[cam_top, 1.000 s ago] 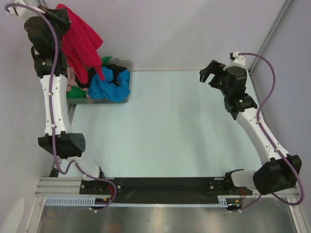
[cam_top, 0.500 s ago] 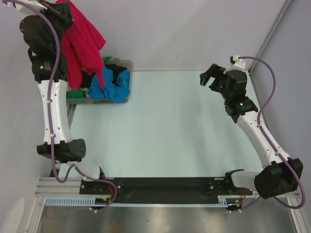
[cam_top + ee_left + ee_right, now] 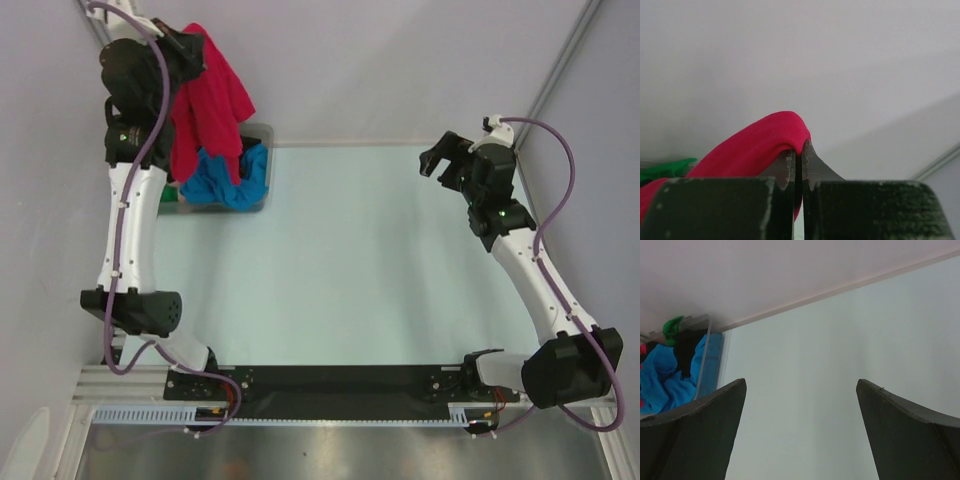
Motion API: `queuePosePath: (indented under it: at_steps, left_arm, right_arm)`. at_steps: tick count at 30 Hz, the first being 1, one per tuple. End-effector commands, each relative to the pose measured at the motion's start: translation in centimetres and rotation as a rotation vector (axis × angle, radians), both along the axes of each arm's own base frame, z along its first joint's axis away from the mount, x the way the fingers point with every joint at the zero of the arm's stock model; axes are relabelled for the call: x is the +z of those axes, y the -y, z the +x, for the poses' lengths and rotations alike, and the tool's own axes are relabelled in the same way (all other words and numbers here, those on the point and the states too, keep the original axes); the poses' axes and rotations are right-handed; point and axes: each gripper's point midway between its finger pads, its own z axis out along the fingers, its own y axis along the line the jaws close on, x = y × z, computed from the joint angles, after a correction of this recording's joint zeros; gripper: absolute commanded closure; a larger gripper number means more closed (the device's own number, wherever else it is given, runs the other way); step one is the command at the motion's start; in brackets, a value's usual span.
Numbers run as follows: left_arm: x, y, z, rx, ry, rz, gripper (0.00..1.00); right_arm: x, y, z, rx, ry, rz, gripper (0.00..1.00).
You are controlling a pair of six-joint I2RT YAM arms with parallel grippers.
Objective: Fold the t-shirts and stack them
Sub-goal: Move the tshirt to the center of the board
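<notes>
My left gripper (image 3: 799,150) clamped on the red t-shirt (image 3: 752,147), arm reared high, cloth apparently hanging over the bin (image 3: 262,133), my right gripper (image 3: 801,390) spread wide, arm outstretched

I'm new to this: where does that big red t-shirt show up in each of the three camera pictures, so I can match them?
Top external: the red t-shirt hangs at upper left from the left gripper, above the bin.
Left wrist: lower left, pinched between the shut jaws.
Right wrist: not clearly in it.
Shared landmark: the blue t-shirt in the bin, also at the right wrist view's left edge.
</notes>
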Motion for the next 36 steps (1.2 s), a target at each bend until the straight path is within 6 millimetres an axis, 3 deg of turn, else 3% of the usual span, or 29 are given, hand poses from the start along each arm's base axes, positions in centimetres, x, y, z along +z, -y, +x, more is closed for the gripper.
queuePosePath:
  at_steps: [1,4,5,7,8,9,11,12,14,15,18,19,20,21,23,25,27,28,32,36]
  left_arm:
    - [4.2,3.5,-4.5,-0.073,0.113,0.072,1.00]
    - [3.9,6.1,-6.2,-0.143,0.090,0.092,1.00]
    - [3.7,8.1,-7.1,-0.208,0.089,0.107,1.00]
    - [2.6,9.8,-8.5,-0.259,0.061,0.129,1.00]
    - [2.0,11.9,-9.6,-0.315,0.059,0.151,1.00]
    - [0.0,13.2,-9.5,-0.344,0.018,0.170,1.00]
    - [-0.9,15.7,-11.6,-0.416,0.011,0.180,1.00]
    - [-3.0,16.9,-11.5,-0.445,-0.032,0.189,1.00]
    - [-4.4,19.2,-12.8,-0.507,-0.061,0.176,1.00]
    - [-6.5,20.3,-12.7,-0.528,-0.104,0.184,1.00]
    - [-9.8,23.2,-13.7,-0.583,-0.179,0.191,1.00]
    - [-13.1,24.0,-13.5,-0.582,-0.242,0.218,1.00]
    - [-14.8,25.5,-13.9,-0.603,-0.256,0.232,1.00]
    - [-19.6,25.8,-13.4,-0.571,-0.341,0.272,1.00]
    - [-24.9,27.4,-13.7,-0.575,-0.417,0.307,1.00]
    - [-32.5,28.3,-12.9,-0.554,-0.547,0.351,1.00]
    - [-36.3,28.9,-12.3,-0.547,-0.617,0.376,1.00]
    - [-39.6,29.7,-12.3,-0.574,-0.684,0.398,1.00]
    - [-43.3,31.7,-12.7,-0.615,-0.741,0.431,1.00]
    - [-42.8,32.7,-11.8,-0.597,-0.722,0.436,1.00]
  right_arm:
    - [1.9,0.6,-0.5,-0.007,0.048,0.017,0.00]
    - [2.4,1.2,-0.9,-0.023,0.062,-0.008,0.00]
    - [2.4,1.7,-1.0,-0.042,0.060,-0.015,0.00]
    - [2.4,2.4,-1.2,-0.072,0.050,-0.009,0.00]
    - [2.1,2.8,-1.4,-0.087,0.032,-0.004,0.00]
    - [2.2,3.8,-1.5,-0.120,0.025,0.027,0.00]
    - [2.3,4.3,-2.2,-0.120,0.015,0.047,0.00]
    - [2.1,4.8,-2.4,-0.128,0.014,0.046,0.00]
    - [2.1,5.3,-2.7,-0.146,0.020,0.028,0.00]
    - [2.5,5.6,-3.1,-0.154,0.031,0.024,0.00]
    - [2.2,5.8,-3.6,-0.153,0.034,-0.004,0.00]
    - [1.7,5.9,-3.6,-0.154,0.026,-0.016,0.00]
    - [1.4,6.0,-3.6,-0.157,0.022,-0.027,0.00]
    - [1.1,6.1,-3.5,-0.163,0.016,-0.029,0.00]
    - [0.3,6.2,-3.5,-0.165,-0.004,-0.036,0.00]
    - [-0.3,5.9,-3.6,-0.144,-0.013,-0.038,0.00]
    - [-1.1,5.7,-3.7,-0.140,-0.035,-0.031,0.00]
    - [-1.2,5.5,-3.9,-0.132,-0.038,-0.025,0.00]
    - [-2.6,5.1,-4.5,-0.107,-0.069,-0.015,0.00]
    - [-3.0,5.0,-4.7,-0.104,-0.077,-0.007,0.00]
